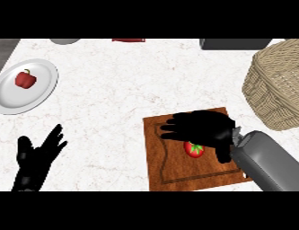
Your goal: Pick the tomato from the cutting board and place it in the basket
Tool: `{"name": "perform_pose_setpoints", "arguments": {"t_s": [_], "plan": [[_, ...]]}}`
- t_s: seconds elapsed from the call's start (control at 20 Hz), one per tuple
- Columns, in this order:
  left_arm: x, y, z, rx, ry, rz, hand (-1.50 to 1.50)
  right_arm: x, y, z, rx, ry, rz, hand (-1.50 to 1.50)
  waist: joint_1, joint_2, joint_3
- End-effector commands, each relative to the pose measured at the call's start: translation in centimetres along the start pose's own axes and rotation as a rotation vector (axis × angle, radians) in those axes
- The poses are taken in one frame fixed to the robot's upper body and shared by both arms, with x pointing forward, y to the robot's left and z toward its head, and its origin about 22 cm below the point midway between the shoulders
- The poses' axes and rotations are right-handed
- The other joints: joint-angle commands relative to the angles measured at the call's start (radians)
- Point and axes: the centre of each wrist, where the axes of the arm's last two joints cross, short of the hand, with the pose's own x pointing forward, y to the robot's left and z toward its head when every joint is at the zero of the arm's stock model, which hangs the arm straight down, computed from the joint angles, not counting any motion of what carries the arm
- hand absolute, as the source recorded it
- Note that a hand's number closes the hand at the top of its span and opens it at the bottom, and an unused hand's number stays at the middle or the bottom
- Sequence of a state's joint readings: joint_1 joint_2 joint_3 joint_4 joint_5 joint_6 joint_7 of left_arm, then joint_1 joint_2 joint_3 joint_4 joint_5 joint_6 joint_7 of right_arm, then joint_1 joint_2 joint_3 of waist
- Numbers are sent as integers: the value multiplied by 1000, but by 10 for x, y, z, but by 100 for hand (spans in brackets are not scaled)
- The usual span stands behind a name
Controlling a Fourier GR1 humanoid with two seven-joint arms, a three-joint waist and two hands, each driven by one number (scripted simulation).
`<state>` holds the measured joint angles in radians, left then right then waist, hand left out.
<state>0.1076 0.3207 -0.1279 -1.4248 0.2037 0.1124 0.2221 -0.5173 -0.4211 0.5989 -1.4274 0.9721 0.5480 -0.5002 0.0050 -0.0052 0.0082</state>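
Observation:
A small red tomato [194, 149] with a green stem lies on the wooden cutting board [171, 168] near the counter's front edge. My right hand [201, 128] hovers right over it, palm down, fingers spread towards the left and thumb reaching down beside the tomato's right side; the fingers are not curled round it. A wicker basket [284, 83] stands at the right, beyond the board. My left hand [37, 155] rests open at the lower left, fingers up, far from the board.
A white plate [9, 96] with a red bell pepper [25, 79] sits at the far left. Along the back edge are a grey round object [65, 41], a red item [128, 40] and a dark grey box [235, 43].

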Motion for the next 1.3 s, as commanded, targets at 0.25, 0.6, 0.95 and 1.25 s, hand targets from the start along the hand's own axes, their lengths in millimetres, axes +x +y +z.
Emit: {"name": "perform_pose_setpoints", "arguments": {"t_s": [0.25, 0.6, 0.95, 1.25], "plan": [[-12, -13, -10, 5, 60, -8, 0, -20, 35, -5, 50, 47, 20, -150, -1, 7, -8], [-21, -11, -10, -16, 68, -4, 0, -7, 32, -28, 29, 27, 12, -150, -2, 6, -8], [-11, 14, -5, -3, 54, 7, 0, -14, 55, -38, 40, 27, 31, 150, 0, 6, -8], [-10, 2, -1, -1, 74, -22, 0, -22, 64, -27, -27, -35, 161, 150, -1, 6, -8]]}}
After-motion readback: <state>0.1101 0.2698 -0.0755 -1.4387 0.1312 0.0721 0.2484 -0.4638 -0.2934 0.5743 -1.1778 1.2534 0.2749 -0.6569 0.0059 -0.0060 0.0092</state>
